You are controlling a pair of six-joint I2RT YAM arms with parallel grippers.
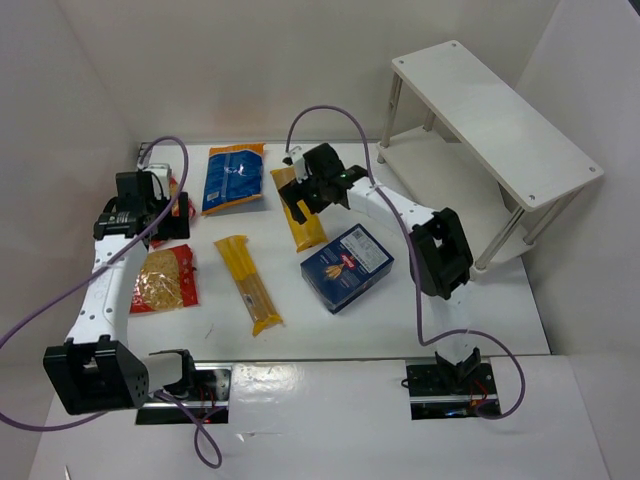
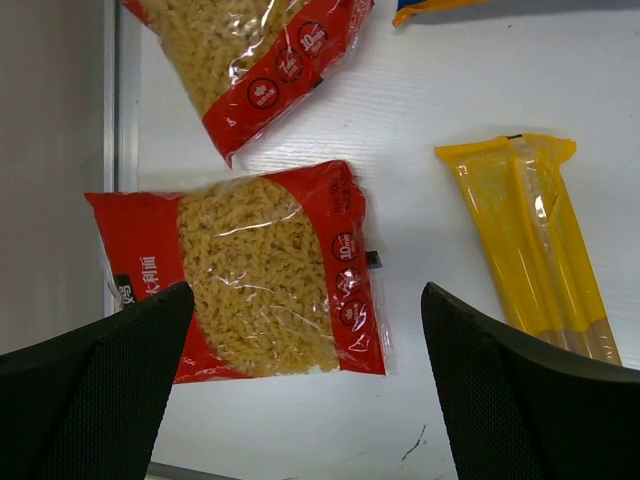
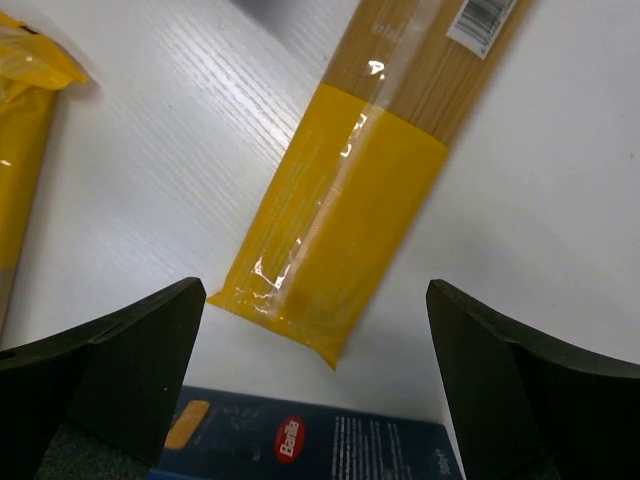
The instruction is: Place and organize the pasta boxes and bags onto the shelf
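The dark blue box (image 3: 330, 442) bears a red oval logo reading "Barilla". The lower red bag (image 2: 250, 275) and the upper red bag (image 2: 250, 50) each show "10" in round badges. The yellow spaghetti packet (image 3: 370, 170) carries a barcode label, its digits too small to read.

Top camera: high behind me, looks down over whole table (image 1: 500, 310). My wrist cameras face down, close: left over red bag (image 2: 260, 275), right over spaghetti packet (image 3: 340, 210). Both packages also show overhead.
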